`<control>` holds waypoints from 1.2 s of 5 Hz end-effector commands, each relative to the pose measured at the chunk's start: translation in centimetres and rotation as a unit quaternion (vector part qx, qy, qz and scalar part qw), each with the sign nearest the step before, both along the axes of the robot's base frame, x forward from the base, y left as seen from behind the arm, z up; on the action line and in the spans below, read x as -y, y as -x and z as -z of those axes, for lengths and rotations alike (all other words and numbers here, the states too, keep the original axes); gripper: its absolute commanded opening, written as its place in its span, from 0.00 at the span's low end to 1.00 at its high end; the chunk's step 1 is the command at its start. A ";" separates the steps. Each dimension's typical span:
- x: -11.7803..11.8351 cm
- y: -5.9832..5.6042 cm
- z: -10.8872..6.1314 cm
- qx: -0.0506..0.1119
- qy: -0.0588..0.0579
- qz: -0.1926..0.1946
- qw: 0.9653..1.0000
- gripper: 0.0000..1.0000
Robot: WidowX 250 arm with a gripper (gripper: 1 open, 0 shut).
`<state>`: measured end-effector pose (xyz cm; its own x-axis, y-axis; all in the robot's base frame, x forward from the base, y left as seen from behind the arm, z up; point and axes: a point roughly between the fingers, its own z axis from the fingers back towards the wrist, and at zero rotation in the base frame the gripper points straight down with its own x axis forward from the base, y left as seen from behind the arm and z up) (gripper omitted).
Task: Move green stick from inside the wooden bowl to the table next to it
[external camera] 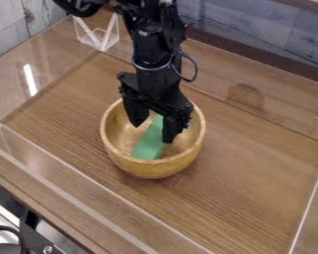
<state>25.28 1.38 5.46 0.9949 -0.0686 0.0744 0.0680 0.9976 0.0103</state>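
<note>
The wooden bowl (151, 159) sits near the middle of the table (254, 189). Inside it lies the green stick (154, 145), leaning from the bowl's floor up toward the far rim. My black gripper (154, 125) points straight down into the bowl, its jaws open, one finger on each side of the stick's upper end. The upper end of the stick is hidden behind the fingers. Whether the pads touch it I cannot tell.
Clear acrylic walls (69, 189) edge the table on all sides. A clear angular fixture (95, 35) stands at the back left behind the arm. Bare tabletop lies to the right and left of the bowl.
</note>
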 end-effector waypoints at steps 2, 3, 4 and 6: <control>-0.2 -0.6 -0.9 0.016 0.003 -0.001 1.000 1.00; -0.2 -0.7 -1.1 0.017 0.004 -0.001 1.000 1.00; -0.2 -0.7 -1.3 0.018 0.005 -0.001 1.000 1.00; -0.2 -0.9 -1.6 0.022 0.006 -0.003 1.000 1.00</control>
